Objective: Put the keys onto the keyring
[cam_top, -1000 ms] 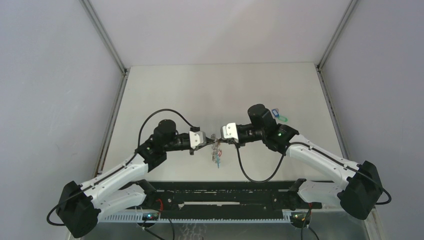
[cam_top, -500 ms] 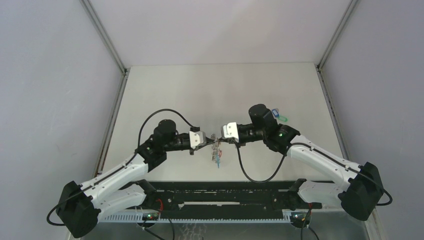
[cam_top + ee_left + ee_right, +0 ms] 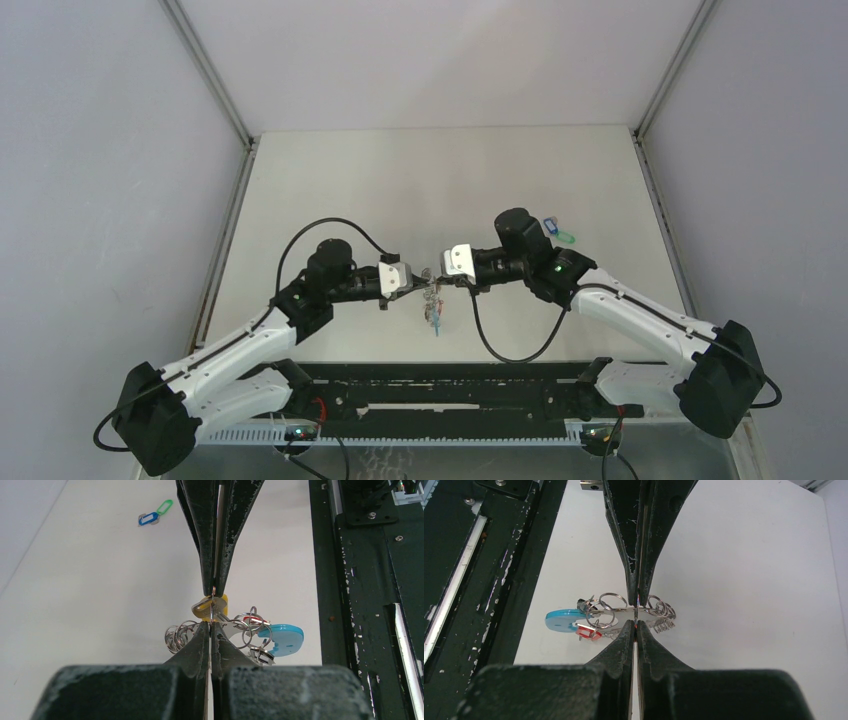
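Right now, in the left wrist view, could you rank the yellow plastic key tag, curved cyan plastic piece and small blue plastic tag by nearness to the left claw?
1. Yellow plastic key tag: at the left claw.
2. Curved cyan plastic piece: just right.
3. Small blue plastic tag: far upper left.

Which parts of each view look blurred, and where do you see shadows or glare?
Left wrist: the left gripper's near body is blurred, the keyring sharp. Right wrist: same blur on the right gripper; faint shadow under the keyring. Top external: even light, no glare.
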Tool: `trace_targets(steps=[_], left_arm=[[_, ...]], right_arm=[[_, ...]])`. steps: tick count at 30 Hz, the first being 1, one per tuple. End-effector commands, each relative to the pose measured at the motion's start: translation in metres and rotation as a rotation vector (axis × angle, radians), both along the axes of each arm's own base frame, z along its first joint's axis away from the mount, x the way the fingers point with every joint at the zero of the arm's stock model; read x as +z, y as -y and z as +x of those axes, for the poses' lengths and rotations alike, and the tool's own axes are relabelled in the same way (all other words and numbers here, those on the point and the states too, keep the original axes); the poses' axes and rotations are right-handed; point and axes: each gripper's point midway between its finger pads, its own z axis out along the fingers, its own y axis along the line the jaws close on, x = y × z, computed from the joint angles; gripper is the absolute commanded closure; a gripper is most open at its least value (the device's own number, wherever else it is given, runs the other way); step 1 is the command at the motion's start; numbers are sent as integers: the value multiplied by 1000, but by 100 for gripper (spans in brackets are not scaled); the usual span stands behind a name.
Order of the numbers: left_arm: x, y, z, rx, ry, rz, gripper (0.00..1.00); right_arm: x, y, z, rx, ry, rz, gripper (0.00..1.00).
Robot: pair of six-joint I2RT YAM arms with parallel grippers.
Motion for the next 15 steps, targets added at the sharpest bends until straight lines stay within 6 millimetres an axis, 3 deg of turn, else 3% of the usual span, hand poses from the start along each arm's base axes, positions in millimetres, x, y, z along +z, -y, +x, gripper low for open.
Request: trace_targets(steps=[1,15], left_arm=[[16,3,0,-20,43,-51,100],[17,6,-6,-64,33,-55,100]], right_arm=[[26,-8,5,3,39,55,100],[28,-11,6,3,29,66,100]])
